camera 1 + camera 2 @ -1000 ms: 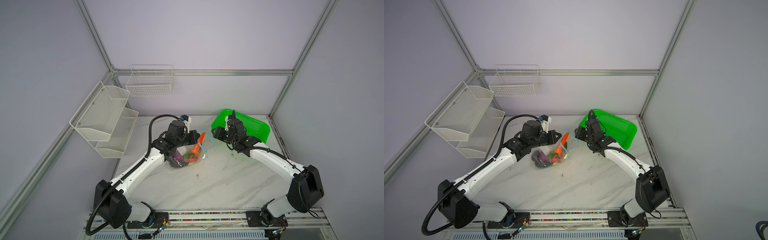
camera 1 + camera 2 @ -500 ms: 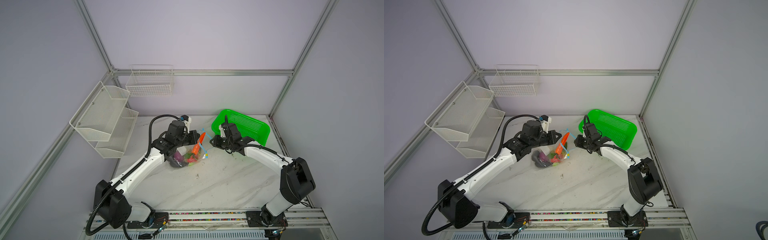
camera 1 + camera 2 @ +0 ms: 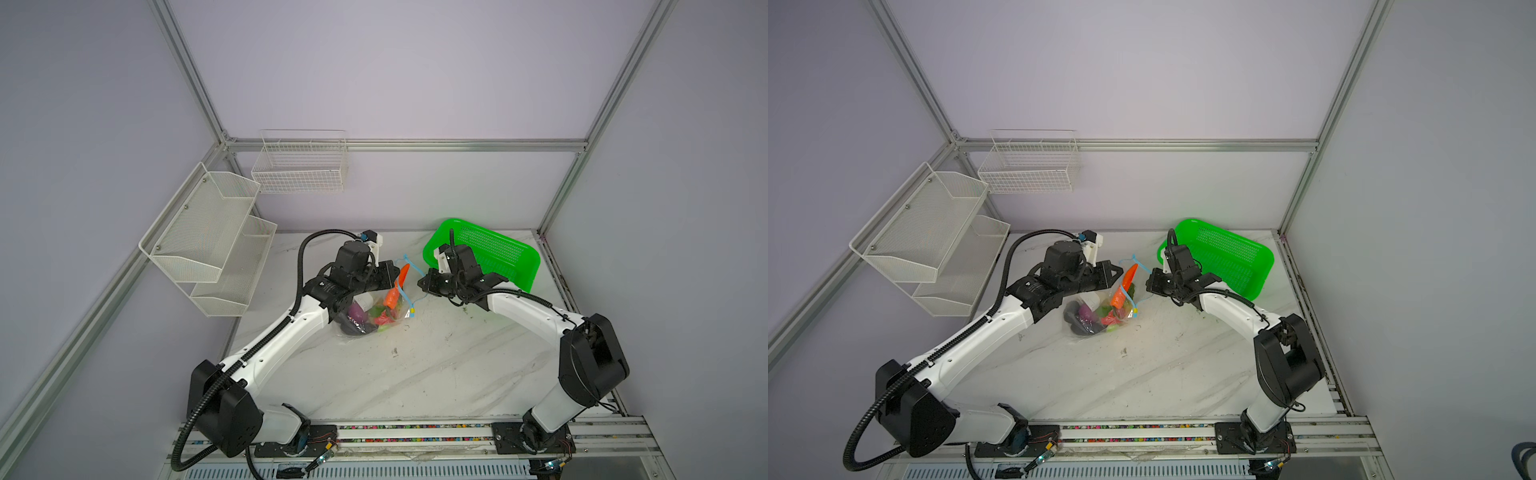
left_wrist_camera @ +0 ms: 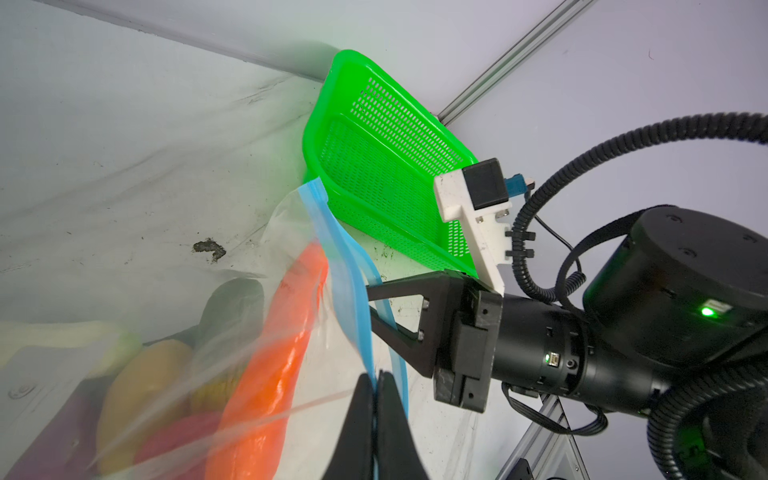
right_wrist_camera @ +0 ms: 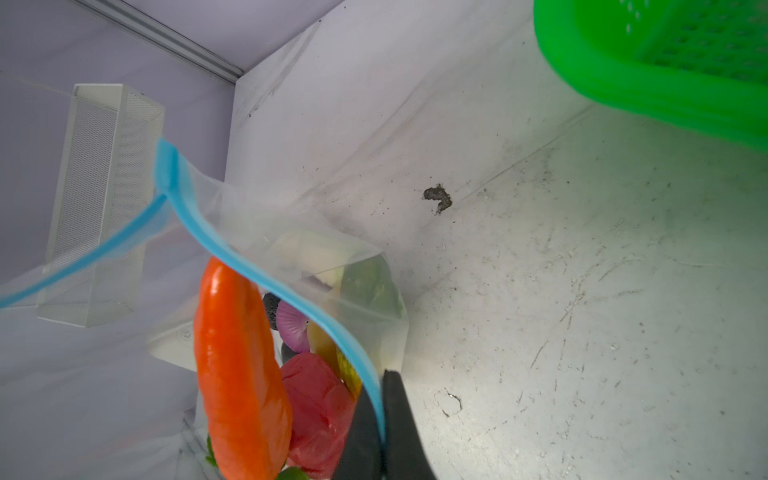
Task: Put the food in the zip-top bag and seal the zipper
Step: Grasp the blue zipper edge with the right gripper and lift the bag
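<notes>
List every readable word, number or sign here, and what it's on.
None can be read.
White label inside the zip-top bag: faint round mark, blurred, unreadable.
Left arm, black link: pale marking, too small to read.

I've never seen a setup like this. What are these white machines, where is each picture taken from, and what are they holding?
These are two robot arms, left arm and right arm, mounted at the table's front edge. Two pictures look down from overhead; the two close-ups come from a camera on each arm's wrist. On the table are a green basket and a clear zip-top bag of toy food, an orange carrot reaching its mouth. The left hand and right hand are each shut on the bag's blue zipper, which is not closed.
</notes>
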Controlling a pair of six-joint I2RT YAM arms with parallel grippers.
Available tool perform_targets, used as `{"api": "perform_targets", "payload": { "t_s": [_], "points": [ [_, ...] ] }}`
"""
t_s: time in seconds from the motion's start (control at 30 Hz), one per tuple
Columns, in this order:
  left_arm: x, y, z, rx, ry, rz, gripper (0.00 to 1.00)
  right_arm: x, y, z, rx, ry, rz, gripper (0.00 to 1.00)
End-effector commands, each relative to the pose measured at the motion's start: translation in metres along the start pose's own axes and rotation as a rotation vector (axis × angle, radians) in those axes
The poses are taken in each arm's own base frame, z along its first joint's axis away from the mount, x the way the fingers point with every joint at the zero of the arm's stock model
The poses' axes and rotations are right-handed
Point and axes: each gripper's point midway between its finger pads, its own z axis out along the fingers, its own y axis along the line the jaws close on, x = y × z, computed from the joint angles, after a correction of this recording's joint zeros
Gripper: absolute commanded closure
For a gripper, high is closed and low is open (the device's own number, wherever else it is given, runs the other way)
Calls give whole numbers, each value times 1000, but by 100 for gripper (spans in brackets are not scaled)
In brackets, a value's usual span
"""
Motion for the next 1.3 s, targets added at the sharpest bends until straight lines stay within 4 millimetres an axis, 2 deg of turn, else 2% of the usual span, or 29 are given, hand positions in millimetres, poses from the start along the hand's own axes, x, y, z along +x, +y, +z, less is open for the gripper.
{"api": "perform_targets", "payload": {
  "t_s": [0.0,0.3,0.57,0.63,0.73,0.83,0.97,1.1,1.27],
  "points": [
    [-35,-26,-22,53,-97,49,100,-32,47,-25,-101,-95,-52,100],
    [-62,-31,-57,16,-221,76,100,-68,123,-36,-180,-190,-184,100],
    [-92,-25,-105,-68,-410,53,100,-88,167,-37,-216,-219,-292,100],
    [-96,-30,-114,-45,-441,54,100,-91,175,-39,-219,-224,-314,100],
    [-91,-39,-112,14,-421,59,100,-97,189,-47,-241,-249,-329,100],
    [-82,-37,-103,30,-383,37,100,-100,204,-57,-279,-267,-359,100],
    [-76,-42,-106,55,-377,40,100,-98,230,-75,-388,-292,-428,100],
    [-69,-45,-117,68,-393,37,100,-90,245,-72,-439,-260,-481,100],
    [-46,-31,-120,71,-391,-27,100,-72,262,-67,-533,-207,-549,100]
  ]
}}
